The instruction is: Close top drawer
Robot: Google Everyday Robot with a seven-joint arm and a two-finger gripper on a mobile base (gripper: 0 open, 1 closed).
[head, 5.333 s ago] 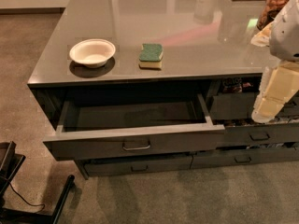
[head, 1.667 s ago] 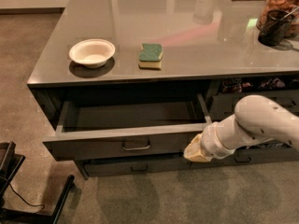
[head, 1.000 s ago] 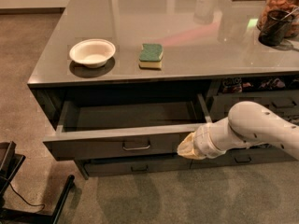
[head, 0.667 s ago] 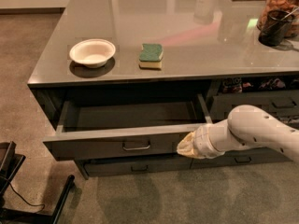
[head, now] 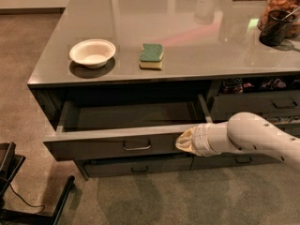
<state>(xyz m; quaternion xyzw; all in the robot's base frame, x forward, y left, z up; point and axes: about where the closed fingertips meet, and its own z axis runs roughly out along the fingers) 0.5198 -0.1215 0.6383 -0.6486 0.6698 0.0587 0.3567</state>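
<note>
The top drawer (head: 93,146) is a wide shallow dark-grey drawer pulled well out from under the grey counter (head: 187,46). Its inside looks empty. Its small metal bar handle (head: 137,146) sits at the middle of the front panel. My gripper (head: 184,141) comes in from the right on a white arm (head: 253,137). Its cream tip rests against the right part of the drawer's front panel, to the right of the handle. Two similar drawer fronts (head: 136,167) sit lower in the same stack.
A white bowl (head: 92,53) and a green-and-yellow sponge (head: 151,56) lie on the counter. A dark cup (head: 273,28) and a jar stand at the far right. A neighbouring drawer stack (head: 255,106) is partly open. A black stand (head: 28,196) is on the floor at left.
The arm swung down from the right of the counter to the drawer front and slid left along the panel toward the handle. The drawer stays about as far out as before.
</note>
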